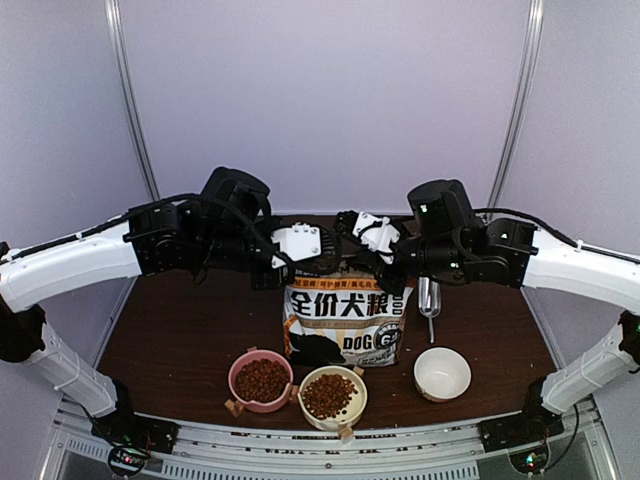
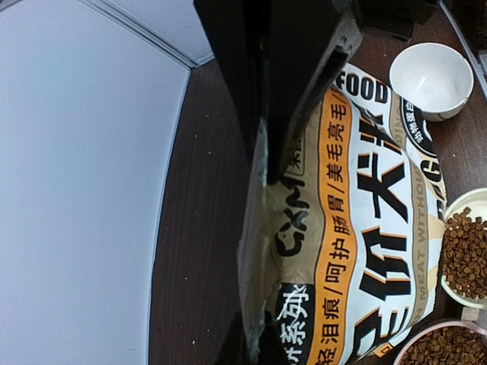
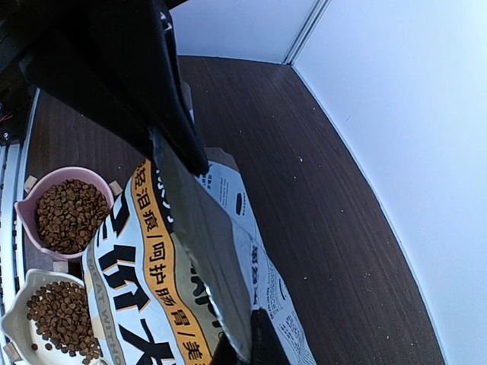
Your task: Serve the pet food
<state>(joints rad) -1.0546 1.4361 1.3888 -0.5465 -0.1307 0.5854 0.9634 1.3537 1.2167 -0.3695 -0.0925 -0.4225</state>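
The kraft-brown pet food bag [image 1: 345, 325] with an orange band stands upright mid-table. My left gripper [image 1: 288, 262] is shut on the left end of its top edge, and the left wrist view shows the edge pinched between the jaws of the left gripper [image 2: 256, 338]. My right gripper [image 1: 388, 262] is shut near the middle of that edge, with the bag's silver-lined lip clamped in the right gripper [image 3: 247, 342]. Pet food [image 1: 261, 380] fills a pink bowl [image 1: 236, 373], and more pet food [image 1: 328, 395] fills a cream bowl [image 1: 356, 383].
An empty white bowl [image 1: 442, 373] sits at the front right, near the bag. A shiny metal scoop [image 1: 430, 300] lies just right of the bag, under my right arm. The three bowls line the near edge of the dark wooden table [image 1: 180, 330].
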